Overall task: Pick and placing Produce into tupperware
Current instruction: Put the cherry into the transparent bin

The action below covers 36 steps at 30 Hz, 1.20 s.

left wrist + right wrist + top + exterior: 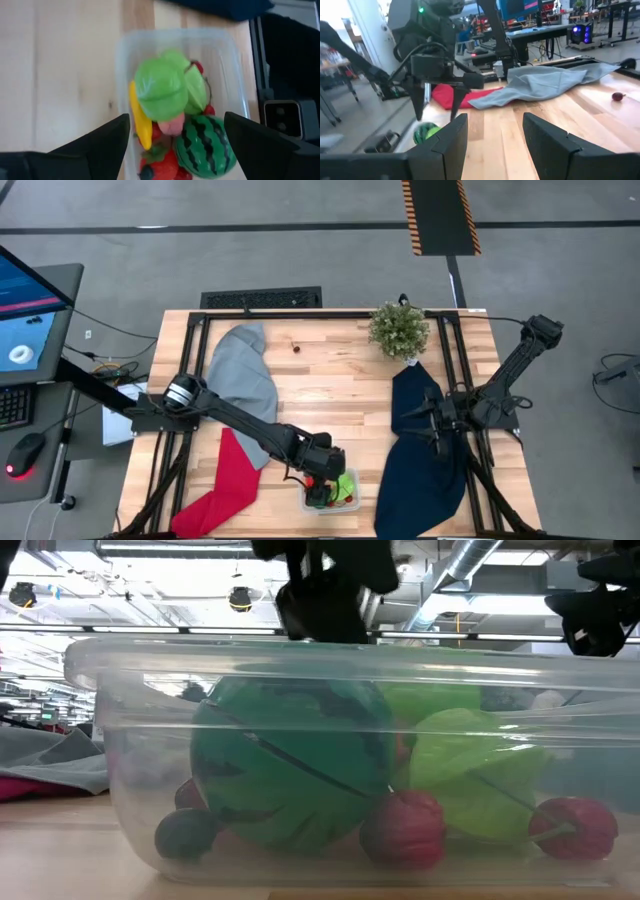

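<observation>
Striped melon (290, 765) and other produce are seen settled inside the tupperware (328, 502) at the worktop's six o'clock edge, left gripper (175, 135) jaws spread above, presumably for release.

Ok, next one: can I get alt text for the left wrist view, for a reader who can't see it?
Seen from above, the clear tupperware on the wooden table holds toy produce: a striped melon, light green leafy pieces, a yellow piece and red pieces. The left gripper hangs over it, its dark fingers spread wide and empty.
</observation>
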### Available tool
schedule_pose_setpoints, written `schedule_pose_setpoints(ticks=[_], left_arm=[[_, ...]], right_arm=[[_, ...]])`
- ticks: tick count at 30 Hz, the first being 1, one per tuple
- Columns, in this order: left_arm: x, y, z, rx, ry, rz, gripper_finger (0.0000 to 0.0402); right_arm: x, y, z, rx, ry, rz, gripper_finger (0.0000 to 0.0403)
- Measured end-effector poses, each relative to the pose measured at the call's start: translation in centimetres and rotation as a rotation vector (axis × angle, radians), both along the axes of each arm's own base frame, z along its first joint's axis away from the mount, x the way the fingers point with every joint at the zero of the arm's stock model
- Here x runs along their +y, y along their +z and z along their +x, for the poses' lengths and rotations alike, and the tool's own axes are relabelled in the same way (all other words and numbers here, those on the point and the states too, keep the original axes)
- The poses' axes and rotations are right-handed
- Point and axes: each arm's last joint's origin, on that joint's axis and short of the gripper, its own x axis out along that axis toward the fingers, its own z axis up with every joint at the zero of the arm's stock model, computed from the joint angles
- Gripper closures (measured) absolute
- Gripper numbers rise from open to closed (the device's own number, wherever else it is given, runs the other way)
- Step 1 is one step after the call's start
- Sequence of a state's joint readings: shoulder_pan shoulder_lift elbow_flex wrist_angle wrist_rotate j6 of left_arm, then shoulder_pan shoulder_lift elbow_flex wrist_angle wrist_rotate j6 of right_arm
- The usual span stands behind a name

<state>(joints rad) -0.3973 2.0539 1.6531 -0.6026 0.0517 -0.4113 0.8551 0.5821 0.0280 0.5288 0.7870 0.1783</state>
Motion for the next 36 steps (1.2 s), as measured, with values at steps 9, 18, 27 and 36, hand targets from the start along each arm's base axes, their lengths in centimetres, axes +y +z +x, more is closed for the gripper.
schedule_pose_setpoints(ticks=[9,18,27,36], left_arm=[[0.8,4.5,-1.5,-0.176,0.033,0.209,0.0088],[6.6,7.9,-3.5,-0.120,0.176,0.329,0.0090],[12.5,8.2,-3.5,-0.032,0.226,0.443,0.0094],[20.1,7.9,-3.8,0.077,0.318,0.335,0.0094]], right_arm=[[0.1,0.1,0.1,-0.003,-0.001,0.097,0.0189],[0.4,-0.5,0.3,0.032,-0.003,0.094,0.0189],[0.4,-0.5,0.4,0.029,-0.003,0.097,0.0189],[0.4,-0.5,0.4,0.029,-0.003,0.097,0.0189]])
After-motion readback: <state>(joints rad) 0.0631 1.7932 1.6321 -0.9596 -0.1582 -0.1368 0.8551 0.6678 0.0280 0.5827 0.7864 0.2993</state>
